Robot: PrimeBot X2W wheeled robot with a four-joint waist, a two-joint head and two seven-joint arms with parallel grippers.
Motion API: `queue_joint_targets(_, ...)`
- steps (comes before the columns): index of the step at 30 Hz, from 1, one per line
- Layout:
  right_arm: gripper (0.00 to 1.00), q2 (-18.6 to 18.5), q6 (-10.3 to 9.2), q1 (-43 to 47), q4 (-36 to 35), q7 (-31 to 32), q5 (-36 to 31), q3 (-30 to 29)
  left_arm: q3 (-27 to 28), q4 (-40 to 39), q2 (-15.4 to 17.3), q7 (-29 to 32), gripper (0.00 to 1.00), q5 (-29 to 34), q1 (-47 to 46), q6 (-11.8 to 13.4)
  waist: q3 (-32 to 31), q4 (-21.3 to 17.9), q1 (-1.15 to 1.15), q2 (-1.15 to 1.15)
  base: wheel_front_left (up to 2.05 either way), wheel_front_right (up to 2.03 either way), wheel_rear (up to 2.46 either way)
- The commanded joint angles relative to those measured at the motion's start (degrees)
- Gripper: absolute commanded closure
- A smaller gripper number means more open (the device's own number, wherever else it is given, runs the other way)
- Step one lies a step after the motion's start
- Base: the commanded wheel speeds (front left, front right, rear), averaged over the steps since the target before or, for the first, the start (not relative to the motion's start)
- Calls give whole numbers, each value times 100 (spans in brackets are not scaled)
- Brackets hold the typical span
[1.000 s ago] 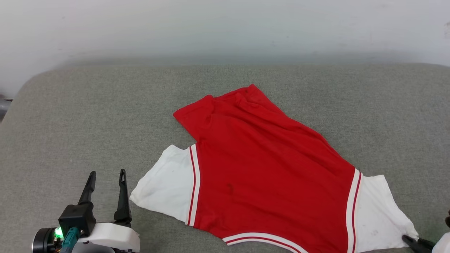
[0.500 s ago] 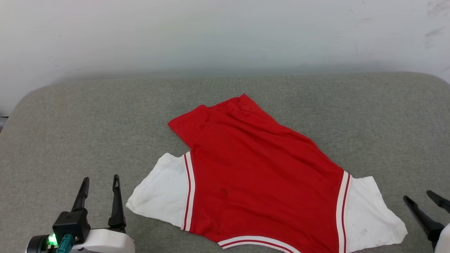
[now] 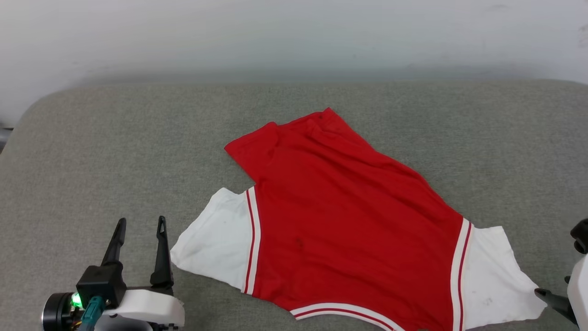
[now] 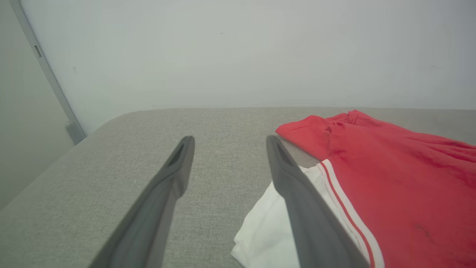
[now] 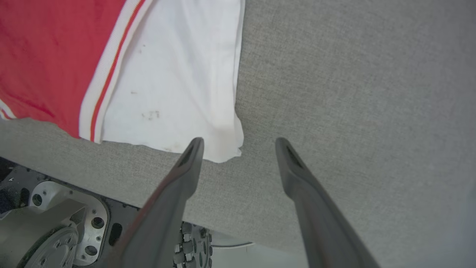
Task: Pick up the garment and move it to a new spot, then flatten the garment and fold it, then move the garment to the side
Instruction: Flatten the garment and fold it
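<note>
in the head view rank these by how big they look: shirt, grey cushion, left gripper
1. grey cushion
2. shirt
3. left gripper, smallest even though it sits nearest the camera, which makes it look bigger than it is

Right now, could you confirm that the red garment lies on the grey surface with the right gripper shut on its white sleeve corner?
Not quite: the right gripper is open, its fingers apart and not pinching the sleeve, as the right wrist view shows. The garment does lie on the grey surface.
</note>
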Motion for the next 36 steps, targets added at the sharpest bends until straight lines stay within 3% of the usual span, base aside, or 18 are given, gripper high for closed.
queue_joint_targets(1,0,-19,-6,-159,-32,151,21,25,-3,-17,-22,-15,0,26,-103,-16,81,66,0,0,0,0,0)
queue_joint_targets(9,0,162,-6,-328,349,747,-69,343,-67,37,-61,-15,0,22,-302,-62,379,284,0,0,0,0,0)
queue_joint_targets(18,0,687,-5,-264,1333,200,-138,843,7,92,-72,-15,0,38,-378,-76,461,284,0,0,0,0,0)
queue_joint_targets(19,55,718,-5,-257,1400,104,-107,886,11,105,-72,-15,0,46,-383,-84,453,274,0,0,0,0,0)
queue_joint_targets(20,100,743,-5,-271,1421,-30,-95,932,18,122,-70,-15,0,50,-387,-77,439,260,0,0,0,0,0)
queue_joint_targets(28,100,561,-4,-439,1188,-890,99,898,106,177,110,-15,0,73,-443,-188,114,68,0,0,0,0,0)
queue_joint_targets(32,100,453,-6,-243,930,-1109,185,775,49,276,364,-14,0,-17,-606,-383,-79,7,0,0,0,0,0)
queue_joint_targets(36,100,419,-6,-33,669,-1216,134,589,-115,401,792,433,0,-169,-990,-542,-176,-47,0,0,0,0,0)
